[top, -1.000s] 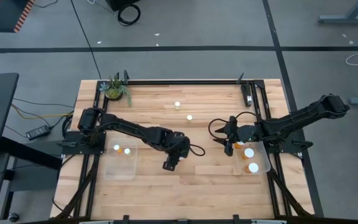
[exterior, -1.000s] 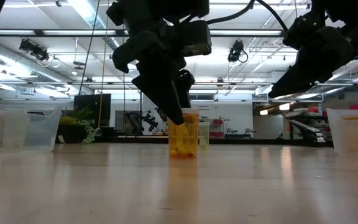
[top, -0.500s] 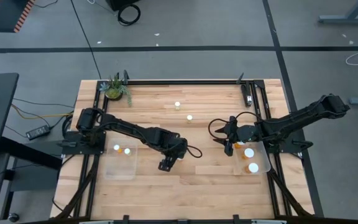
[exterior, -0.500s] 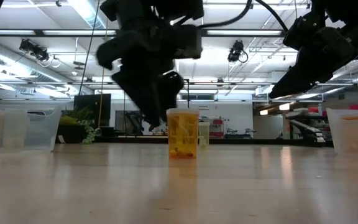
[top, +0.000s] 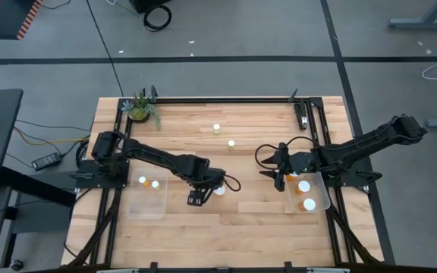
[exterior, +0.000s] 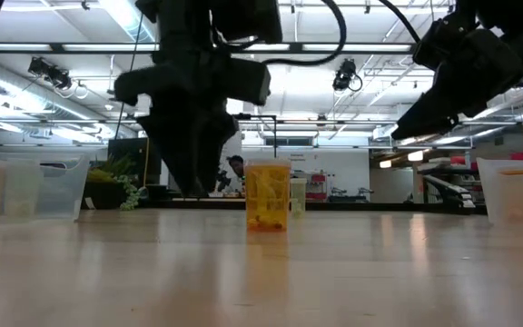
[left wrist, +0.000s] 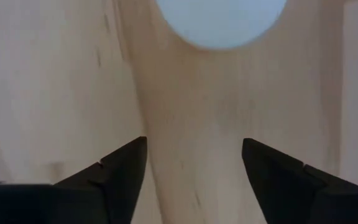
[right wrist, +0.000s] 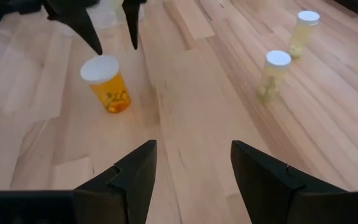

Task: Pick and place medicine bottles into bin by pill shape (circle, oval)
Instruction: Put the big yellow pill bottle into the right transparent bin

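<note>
Left hand [top: 194,199] hangs open and empty near the table's middle, toward the front edge; amber bottle [top: 219,190] stands upright just beside it on the right-edge side, axis vertical, not touching. Right hand [top: 270,173], part open and empty, hovers farther off by the right-edge bin [top: 319,199], so the left is judged nearer.

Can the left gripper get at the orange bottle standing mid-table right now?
Probably yes. The left gripper hangs open right beside the orange bottle, empty, with nothing between them. The right gripper waits apart, near its bin.
</note>
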Controlling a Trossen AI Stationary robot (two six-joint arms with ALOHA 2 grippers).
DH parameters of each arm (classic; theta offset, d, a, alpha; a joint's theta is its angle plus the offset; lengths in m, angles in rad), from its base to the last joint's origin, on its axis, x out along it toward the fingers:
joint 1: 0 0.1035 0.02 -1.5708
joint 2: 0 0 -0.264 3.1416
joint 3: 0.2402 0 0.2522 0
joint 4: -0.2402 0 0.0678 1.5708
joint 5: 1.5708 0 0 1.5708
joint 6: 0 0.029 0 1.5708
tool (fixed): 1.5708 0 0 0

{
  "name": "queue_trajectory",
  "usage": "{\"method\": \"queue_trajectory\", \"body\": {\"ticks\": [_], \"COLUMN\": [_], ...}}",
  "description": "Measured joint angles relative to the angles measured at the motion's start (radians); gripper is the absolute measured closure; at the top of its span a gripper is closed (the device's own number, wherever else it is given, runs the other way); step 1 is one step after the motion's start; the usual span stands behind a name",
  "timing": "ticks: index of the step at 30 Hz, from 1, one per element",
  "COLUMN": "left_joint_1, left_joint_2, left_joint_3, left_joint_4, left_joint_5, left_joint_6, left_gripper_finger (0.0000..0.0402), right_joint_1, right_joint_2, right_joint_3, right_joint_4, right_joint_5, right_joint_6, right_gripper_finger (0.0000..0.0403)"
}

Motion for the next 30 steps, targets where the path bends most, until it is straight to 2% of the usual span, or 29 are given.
{"method": "queue_trajectory", "body": {"ticks": [6,13,22,30], "left_joint_1": [-0.001,-0.008,-0.014,-0.031], "left_joint_2": [-0.075,-0.104,-0.106,-0.165], "left_joint_3": [-0.002,-0.003,-0.103,-0.226], "left_joint_4": [-0.019,-0.053,-0.022,0.066], "left_joint_5": [-0.015,-0.038,-0.040,-0.039], "left_joint_6": [-0.006,-0.003,-0.032,-0.082], "left_gripper_finger": [0.0177,0.0213,0.0229,0.0230], "right_joint_1": [0.000,0.001,0.038,0.039], "right_joint_2": [0.032,0.154,0.293,0.386], "right_joint_3": [0.032,0.092,0.215,0.318], "right_joint_4": [0.000,-0.002,0.001,-0.020], "right_joint_5": [-0.007,-0.018,-0.035,-0.051], "right_joint_6": [-0.003,-0.032,-0.095,-0.150], "right_gripper_finger": [0.0189,0.0189,0.0189,0.0189]}}
